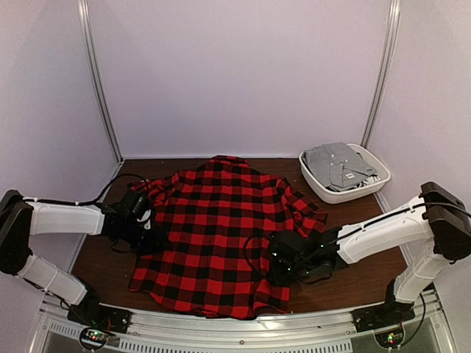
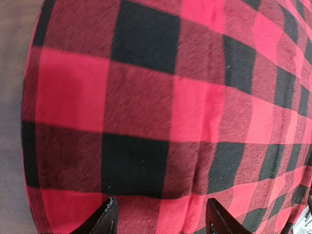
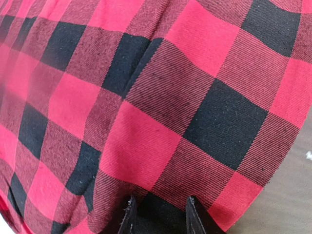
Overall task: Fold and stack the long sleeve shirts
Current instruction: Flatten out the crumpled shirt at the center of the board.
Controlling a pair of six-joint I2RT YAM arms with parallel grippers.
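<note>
Red-and-black buffalo-check flannel shirt [image 1: 221,235], dark brown table [image 1: 353,276], white basket [image 1: 335,195], plain grey folded shirts [image 1: 340,165], white robot arms [image 1: 66,218] with black joints, pale lilac walls [image 1: 243,73]

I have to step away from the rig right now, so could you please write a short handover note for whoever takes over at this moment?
Left gripper: open, fingers apart, low over the left edge of the red-and-black checked flannel shirt.
Right gripper: fingers closer together at the shirt's right edge; whether it grips cloth cannot be told.
The shirt lies spread out on the brown table, collar at the far side.
A white basket at the far right holds a grey garment.
Done: shirt laid out, not yet folded. Left: fold the shirt and stack it.
</note>
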